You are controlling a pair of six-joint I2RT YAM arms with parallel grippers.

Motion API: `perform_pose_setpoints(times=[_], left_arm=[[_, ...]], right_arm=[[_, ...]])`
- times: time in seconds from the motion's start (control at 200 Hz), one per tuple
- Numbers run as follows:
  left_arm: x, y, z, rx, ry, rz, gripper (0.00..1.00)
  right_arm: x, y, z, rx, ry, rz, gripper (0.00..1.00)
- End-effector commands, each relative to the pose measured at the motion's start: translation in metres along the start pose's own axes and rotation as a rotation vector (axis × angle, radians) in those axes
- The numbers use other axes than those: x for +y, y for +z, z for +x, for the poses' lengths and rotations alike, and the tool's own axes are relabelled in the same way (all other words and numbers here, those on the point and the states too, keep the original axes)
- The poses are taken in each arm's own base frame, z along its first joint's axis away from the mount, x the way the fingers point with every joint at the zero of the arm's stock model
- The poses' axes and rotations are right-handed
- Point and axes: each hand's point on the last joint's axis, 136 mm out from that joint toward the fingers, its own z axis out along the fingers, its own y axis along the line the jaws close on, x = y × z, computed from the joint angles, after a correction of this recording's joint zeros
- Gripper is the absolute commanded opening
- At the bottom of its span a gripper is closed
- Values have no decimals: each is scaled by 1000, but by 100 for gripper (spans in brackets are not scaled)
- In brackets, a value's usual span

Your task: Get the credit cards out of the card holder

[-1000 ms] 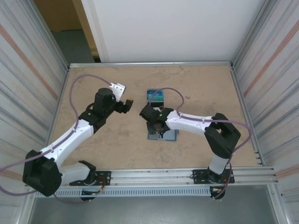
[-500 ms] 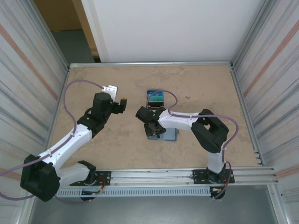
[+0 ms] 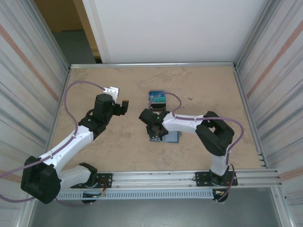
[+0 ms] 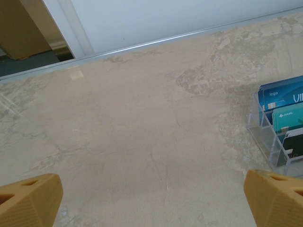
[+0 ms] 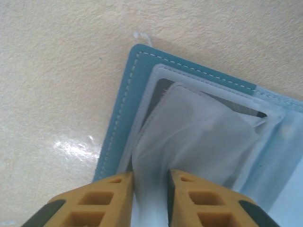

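Note:
The card holder (image 5: 118,118), a teal-blue wallet with stitched edge, lies open on the table under my right gripper (image 5: 150,182). The jaws stand close together, pinching a pale translucent inner pocket (image 5: 199,137) that bulges up between them. A dark card edge (image 5: 236,106) shows behind the pocket window. From above, the right gripper (image 3: 154,127) sits on the card holder (image 3: 173,137) at table centre. My left gripper (image 3: 119,96) hovers to the left, open, its orange fingertips (image 4: 33,198) wide apart over bare table. Blue and teal credit cards (image 4: 284,101) stand in a stand at the right.
The clear card stand (image 4: 265,137) stands just beyond the wallet, also seen from above (image 3: 157,98). Metal rails edge the table (image 3: 151,65), with corrugated walls left and right. Bare tabletop stretches to the left and far side.
The right gripper's jaws have narrowed onto the wallet's inner pocket. The left arm drew back to the left early on and has held still since, open.

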Motion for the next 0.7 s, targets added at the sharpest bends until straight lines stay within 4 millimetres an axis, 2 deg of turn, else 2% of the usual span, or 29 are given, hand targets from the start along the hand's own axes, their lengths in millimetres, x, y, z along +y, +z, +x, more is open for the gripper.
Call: perform_pose_setpoints(times=[0.0,0.15,0.311,0.431,0.511,0.697], left_arm=[[2,-16,-24,-76,13,-11,99],[-5,-30,-39,-129,77,-31,99],[-12,-43,-49,-195,91,-42,99],[-15,-50,-53,-239,78,-45,99],[-17,-52,-55,-248,73,-44,99],[-20,-50,-53,-234,75,-38,99]], right_arm=[[-13,4,19,77,4,-17,19],[-8,-8,13,58,-27,-82,15],[20,-24,20,71,-132,-222,15],[31,-35,29,79,-197,-267,16],[27,-39,31,73,-206,-245,17],[0,-38,21,38,-154,-108,26]])
